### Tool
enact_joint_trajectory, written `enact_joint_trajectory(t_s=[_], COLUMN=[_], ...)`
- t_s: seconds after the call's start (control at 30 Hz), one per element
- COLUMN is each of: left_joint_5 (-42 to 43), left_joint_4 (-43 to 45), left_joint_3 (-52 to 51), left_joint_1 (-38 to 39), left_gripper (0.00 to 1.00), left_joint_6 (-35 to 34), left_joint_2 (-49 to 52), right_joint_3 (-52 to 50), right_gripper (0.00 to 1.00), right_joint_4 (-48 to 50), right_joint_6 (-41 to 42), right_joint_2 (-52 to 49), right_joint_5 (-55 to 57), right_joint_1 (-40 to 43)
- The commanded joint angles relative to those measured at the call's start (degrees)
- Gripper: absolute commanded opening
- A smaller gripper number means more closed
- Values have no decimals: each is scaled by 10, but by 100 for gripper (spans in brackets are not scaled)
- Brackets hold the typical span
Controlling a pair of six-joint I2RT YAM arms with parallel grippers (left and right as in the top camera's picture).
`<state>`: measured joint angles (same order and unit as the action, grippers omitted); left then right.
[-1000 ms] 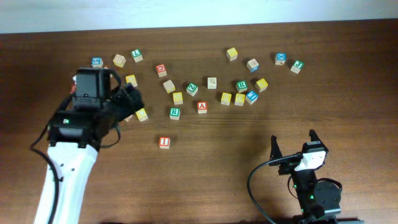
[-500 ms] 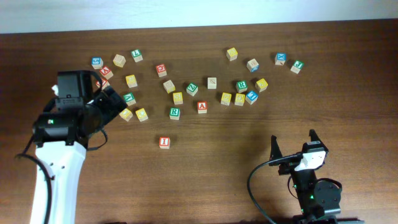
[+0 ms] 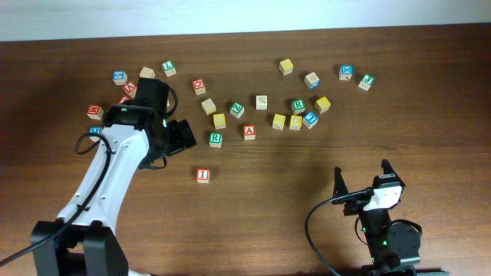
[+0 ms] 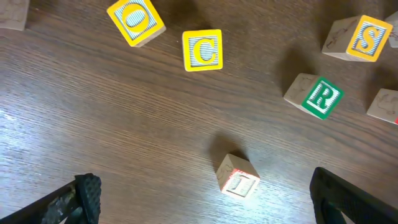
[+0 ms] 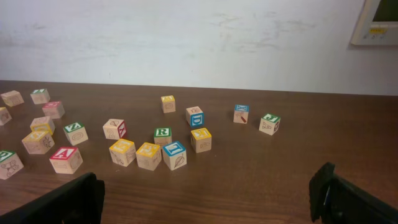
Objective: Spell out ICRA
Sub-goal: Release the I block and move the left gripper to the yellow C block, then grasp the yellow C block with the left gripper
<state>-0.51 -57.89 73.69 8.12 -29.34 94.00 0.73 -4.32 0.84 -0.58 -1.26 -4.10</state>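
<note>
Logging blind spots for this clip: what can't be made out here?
- Overhead: C block and O block hidden under the left gripper; only the left wrist shows them.
- Overhead: pale block, letter too small to read.
- Right wrist: leftmost block cut off by the frame edge.

Dark wooden table, seen from above. Letter blocks scattered across its upper half. Red I block lies alone below the cluster. Green R block and red A block lie near each other, apart. Left gripper sits just left of the R block. Right gripper is at lower right, its 2 fingers spread, well apart from every block
</note>
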Motion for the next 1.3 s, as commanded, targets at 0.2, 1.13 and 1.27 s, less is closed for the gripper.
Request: enact_joint_trajectory(t_s=[0.2, 1.13, 1.27], left_joint_5=[-27, -59, -57], left_joint_4=[25, 128, 161], left_joint_3=[2, -2, -2], left_joint_1=[-4, 3, 3], left_gripper=[99, 73, 65], left_joint_6=[7, 1, 1], left_joint_2=[20, 168, 172], right_joint_3=[-4, -4, -4], right_gripper=[98, 98, 98], right_joint_4=[-2, -2, -2], right_joint_6=[-2, -2, -2], right_joint_2=[4, 4, 4], right_joint_5=[7, 7, 6], right_joint_1=[4, 4, 4])
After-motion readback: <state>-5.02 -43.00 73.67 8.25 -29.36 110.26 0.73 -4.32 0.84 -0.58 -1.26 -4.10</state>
